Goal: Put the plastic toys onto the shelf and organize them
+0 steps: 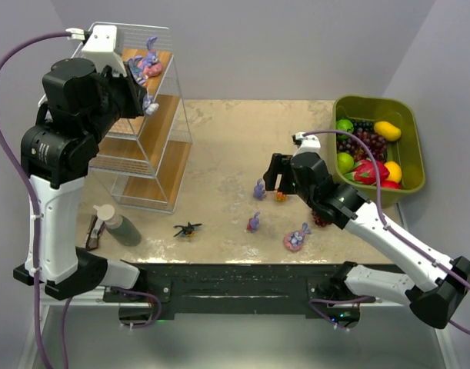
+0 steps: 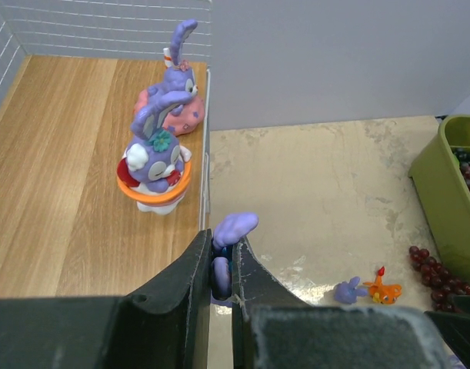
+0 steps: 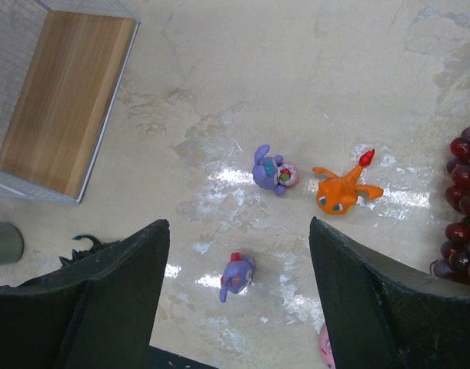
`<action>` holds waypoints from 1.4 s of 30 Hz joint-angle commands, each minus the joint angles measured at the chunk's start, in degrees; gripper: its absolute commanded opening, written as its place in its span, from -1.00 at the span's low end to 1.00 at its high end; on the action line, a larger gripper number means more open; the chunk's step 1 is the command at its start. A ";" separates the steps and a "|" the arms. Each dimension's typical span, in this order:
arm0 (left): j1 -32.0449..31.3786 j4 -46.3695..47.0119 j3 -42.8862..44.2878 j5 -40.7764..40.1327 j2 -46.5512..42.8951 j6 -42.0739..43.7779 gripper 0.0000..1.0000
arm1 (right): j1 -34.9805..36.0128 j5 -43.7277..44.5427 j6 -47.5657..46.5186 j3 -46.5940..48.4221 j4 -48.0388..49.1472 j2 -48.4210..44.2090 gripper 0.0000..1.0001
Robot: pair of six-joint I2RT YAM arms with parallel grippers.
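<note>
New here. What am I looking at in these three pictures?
Two robot arms, each ending in a two-finger gripper, are bolted at the near table edge. The wide picture comes from a fixed camera above and behind them; the other two come from cameras on each wrist. The left gripper is shut on a small purple plastic figurine, up at the top board of the white wire and wood stepped shelf, where two figurines stand. The right gripper hangs open and empty over a beige table with an orange figurine, other purple figurines and a black insect toy. An olive-green bin holds fruit.
</note>
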 commanded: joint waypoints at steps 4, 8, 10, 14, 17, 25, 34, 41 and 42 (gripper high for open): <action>2.09 0.30 0.94 -0.05 -1.30 -0.93 -1.00 | -0.09 -3.28 -1.38 2.26 0.63 2.16 0.52; 2.97 0.39 1.03 1.18 -0.95 -0.58 -1.00 | -0.09 -4.07 -1.55 1.56 1.60 2.33 0.52; 3.32 0.56 0.68 1.79 -0.86 0.04 -1.00 | -0.09 -4.77 -0.86 1.99 1.51 2.51 0.53; 4.02 0.83 1.12 2.41 -0.42 0.56 -1.00 | -0.27 -8.90 -1.02 4.45 1.25 3.30 0.54; 4.73 0.65 0.51 4.34 0.37 0.92 -1.00 | -0.35 -9.35 -1.82 5.16 1.25 4.35 0.54; 7.45 0.65 -0.73 7.15 -0.16 1.01 -1.00 | -0.44 -11.81 -3.13 5.60 2.12 6.81 0.54; 10.26 0.39 -2.05 8.39 -0.69 0.04 -0.99 | -0.79 -13.13 -5.42 8.32 1.60 9.89 0.54; 11.06 -0.22 -1.44 7.69 -1.30 0.39 -0.99 | -0.97 -13.83 -6.39 8.32 2.39 10.51 0.53; 11.06 -0.40 -1.35 7.60 -1.21 0.39 -0.99 | -1.06 -14.18 -6.47 8.24 2.48 10.60 0.53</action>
